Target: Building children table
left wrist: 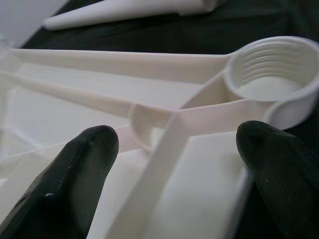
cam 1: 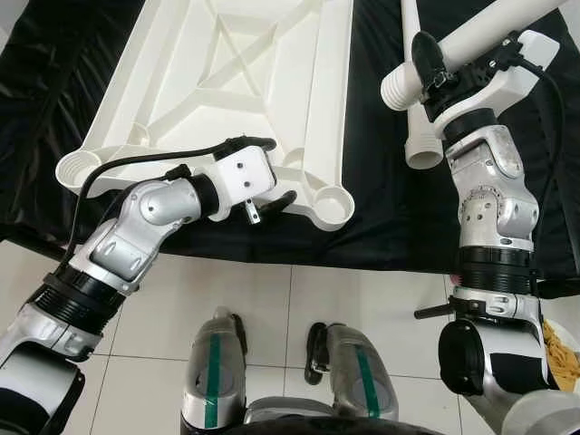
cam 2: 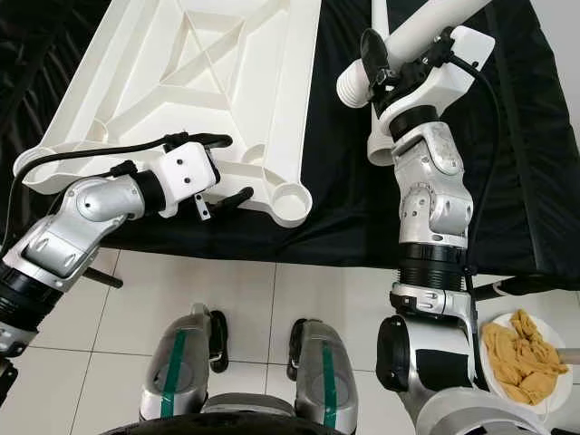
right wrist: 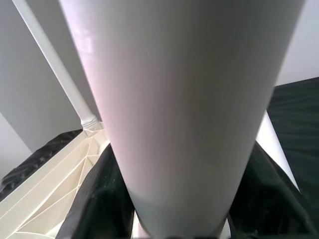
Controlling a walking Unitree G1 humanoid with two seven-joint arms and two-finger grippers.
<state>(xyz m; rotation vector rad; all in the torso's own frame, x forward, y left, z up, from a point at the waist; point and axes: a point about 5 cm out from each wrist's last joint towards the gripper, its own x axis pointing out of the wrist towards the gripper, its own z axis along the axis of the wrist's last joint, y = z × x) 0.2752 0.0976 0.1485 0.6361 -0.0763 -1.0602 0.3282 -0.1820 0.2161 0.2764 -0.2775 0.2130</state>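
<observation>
Leg-fitting step: right end effector [cam 1: 426, 77] clenched on smooth white tubular leg [cam 1: 471, 43], ribbed threaded end foremost. Left end effector [cam 1: 276, 172] released, astride edge of inverted ribbed plastic table panel [cam 1: 227, 82], threaded corner socket [cam 1: 332, 205] just beyond. Next: closing left end effector on panel edge.

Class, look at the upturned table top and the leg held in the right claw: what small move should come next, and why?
Probably close the left claw on the table top's edge by the near corner socket, to steady it for the leg. That socket has no leg in it, while the open left claw straddles the table top's edge beside it.
</observation>
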